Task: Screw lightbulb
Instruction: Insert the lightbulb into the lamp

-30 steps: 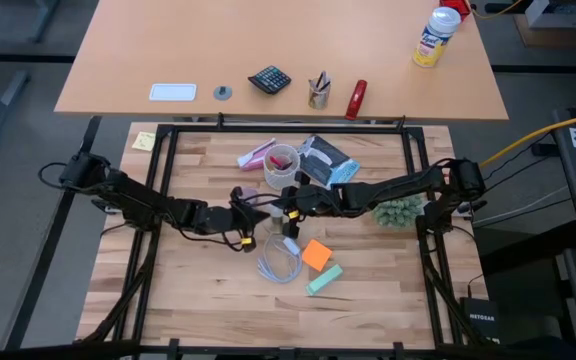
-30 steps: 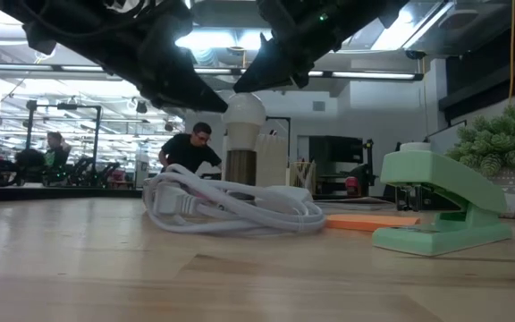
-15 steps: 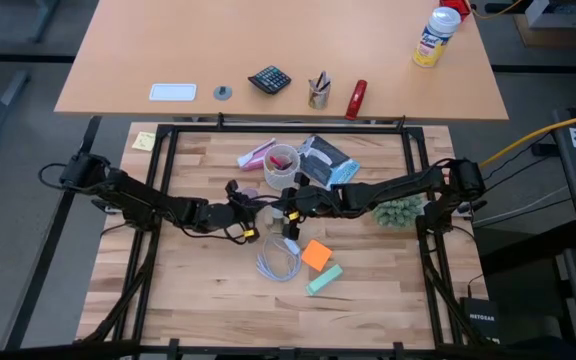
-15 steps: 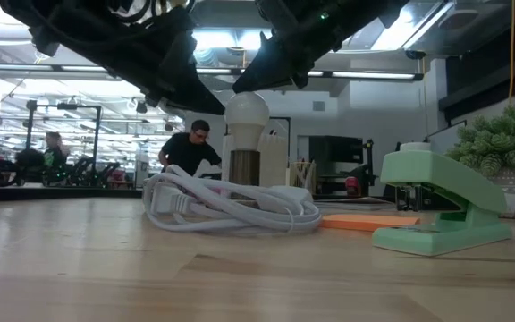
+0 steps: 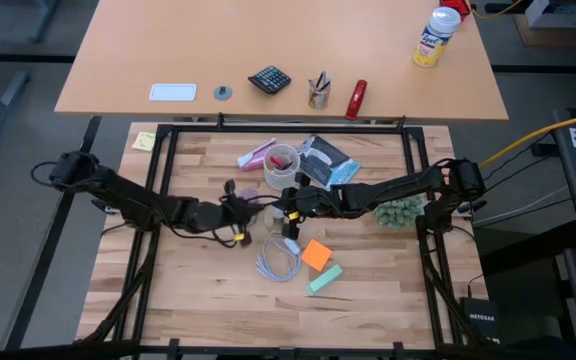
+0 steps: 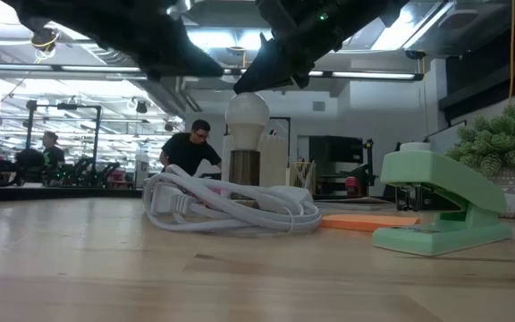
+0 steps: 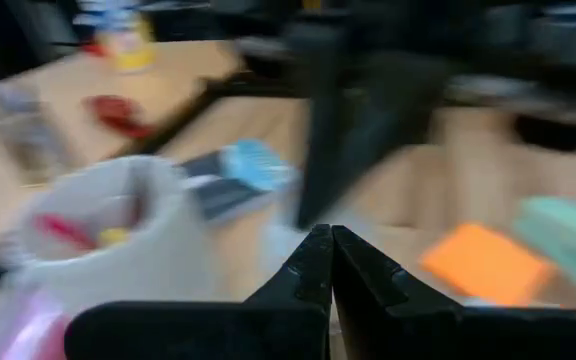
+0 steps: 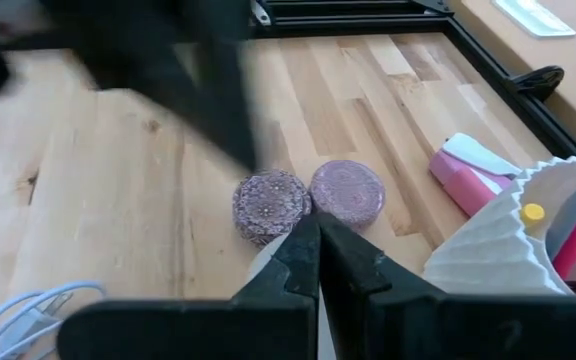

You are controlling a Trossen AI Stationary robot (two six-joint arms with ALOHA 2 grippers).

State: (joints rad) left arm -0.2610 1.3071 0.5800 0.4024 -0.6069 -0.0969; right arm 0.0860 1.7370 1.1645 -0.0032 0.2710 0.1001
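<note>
- Near the middle of the surface point(image 5: 188, 290), toward its far edge, the lightbulb point(image 6: 246, 111) stands upright on a dark cylindrical base, beside a looped white cord point(image 6: 231, 207).
- Judging by looks, its smooth rounded dome is light, slippery and breakable; hold the widest part gently.
- Right pincer point(image 6: 250, 80) hangs just above the dome, tips together, holding nothing.
- Left pincer point(image 5: 236, 210) sits close beside the right one, tips together, empty.

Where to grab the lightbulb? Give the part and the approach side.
Grip the lightbulb on its rounded white dome, coming from above. It stands upright in a dark base, dome exposed on top, while the white cord crowds its foot.
</note>
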